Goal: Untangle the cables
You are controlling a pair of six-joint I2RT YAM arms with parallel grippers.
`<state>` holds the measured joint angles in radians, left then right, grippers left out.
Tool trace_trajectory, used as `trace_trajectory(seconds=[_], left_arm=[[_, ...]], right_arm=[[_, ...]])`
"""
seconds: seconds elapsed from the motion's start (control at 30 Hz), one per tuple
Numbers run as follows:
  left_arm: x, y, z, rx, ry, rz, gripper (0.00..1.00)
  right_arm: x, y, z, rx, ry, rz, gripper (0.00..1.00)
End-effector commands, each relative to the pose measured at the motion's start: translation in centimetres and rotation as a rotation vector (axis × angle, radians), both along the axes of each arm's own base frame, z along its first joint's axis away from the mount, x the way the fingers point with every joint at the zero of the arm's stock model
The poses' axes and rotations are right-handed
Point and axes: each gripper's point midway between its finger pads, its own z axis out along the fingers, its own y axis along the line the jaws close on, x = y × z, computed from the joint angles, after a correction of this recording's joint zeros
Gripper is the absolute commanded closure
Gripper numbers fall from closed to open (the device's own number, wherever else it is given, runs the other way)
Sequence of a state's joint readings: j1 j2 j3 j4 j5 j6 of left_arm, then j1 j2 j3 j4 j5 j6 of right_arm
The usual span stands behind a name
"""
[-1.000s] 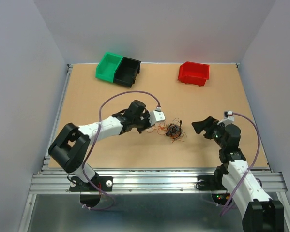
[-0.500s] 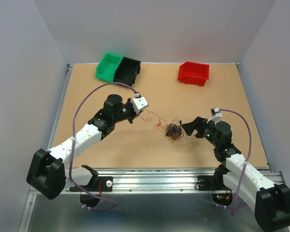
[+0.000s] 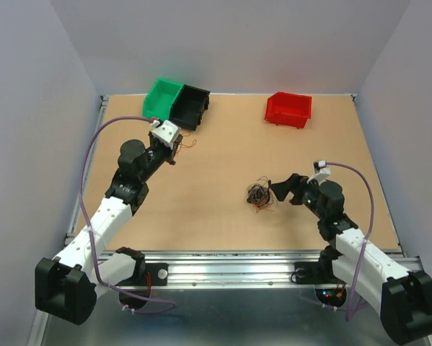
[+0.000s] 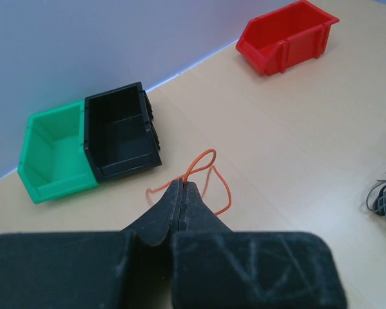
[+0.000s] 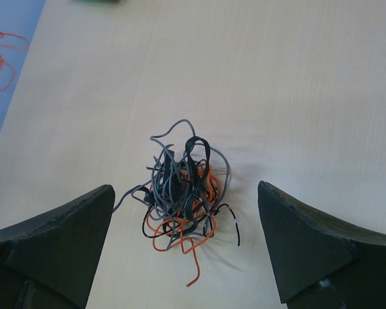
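Since a second ago: left arm has swung away from the tangle and carried one strand off toward the far-left bins. Right arm has come in from the right and now stands at the tangle.

Left gripper (image 4: 182, 187): jaws pressed together, pinching the orange wire (image 4: 205, 168) at the very tips. The wire loops out just beyond the tips and appears fully free of the tangle, which lies well apart to the right. The black bin (image 4: 118, 132) is beyond the loop, with the green bin (image 4: 51, 154) touching its left side. The loop is clear of the table (image 3: 223, 144).

Right gripper (image 3: 280, 191): jaws spread wide, holding nothing. The tangle (image 5: 183, 193) of grey, black and orange strands sits on the table beyond and below the fingers, nearly centred, touching neither.

Risks (judgement):
- The left hold is a tip pinch on a very thin wire, so any jerk could let it slip out short of a bin.
- If the right jaws close where they stand they will close on air, short of the clump. Closing round the whole clump would squeeze the knots tighter or lift everything at once.
- Loose ends nearest the wrist may spring aside.
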<state>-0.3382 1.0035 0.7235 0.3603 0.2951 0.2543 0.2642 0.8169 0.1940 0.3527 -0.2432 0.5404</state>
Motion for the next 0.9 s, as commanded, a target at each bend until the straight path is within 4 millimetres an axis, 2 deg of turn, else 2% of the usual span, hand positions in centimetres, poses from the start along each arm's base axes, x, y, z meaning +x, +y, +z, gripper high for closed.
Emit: trace_trajectory(seconds=[0.0,0.2,0.43,0.57,0.67,0.7,0.73,0.77,0.8,0.83,0.87], left_arm=[[-0.1,-0.2,1.0,-0.037,-0.037,-0.01,1.0],[-1.0,-1.5,0.7,-0.013,-0.029,-0.103,1.0],[-1.0,-2.3,0.0,-0.001,0.0,-0.151,1.0],[0.8,-1.9,0.2,-0.017,0.04,-0.085,1.0],[2.5,-1.4,1.6,-0.044,0.052,-0.014,1.0],[3.3,-1.0,2.9,-0.054,0.031,0.021,1.0],[3.8,-0.8,3.3,-0.054,0.03,0.036,1.0],[4.8,-0.7,2.9,-0.049,0.046,0.06,1.0],[5.9,-0.1,4.2,-0.055,0.025,0.102,1.0],[7.2,0.1,3.3,-0.041,0.047,0.124,1.0],[8.1,0.6,3.4,-0.044,0.048,0.156,1.0]], right_arm=[[1.3,0.9,4.3,0.01,-0.137,0.029,0.03],[0.7,3.2,5.2,0.013,-0.194,0.134,0.02],[1.8,5.4,4.5,-0.041,-0.175,0.136,0.02],[1.6,6.0,5.1,-0.022,-0.203,0.138,0.02],[1.2,5.6,5.7,-0.011,-0.231,0.123,0.02],[1.0,5.3,5.5,-0.013,-0.231,0.114,0.02],[0.8,5.1,6.3,-0.002,-0.256,0.105,0.02],[0.8,4.7,6.3,-0.003,-0.259,0.088,0.02],[0.7,4.5,6.5,-0.002,-0.266,0.078,0.02],[0.4,4.1,6.8,0.003,-0.276,0.067,0.02],[0.3,4.0,7.0,0.005,-0.282,0.062,0.02]])
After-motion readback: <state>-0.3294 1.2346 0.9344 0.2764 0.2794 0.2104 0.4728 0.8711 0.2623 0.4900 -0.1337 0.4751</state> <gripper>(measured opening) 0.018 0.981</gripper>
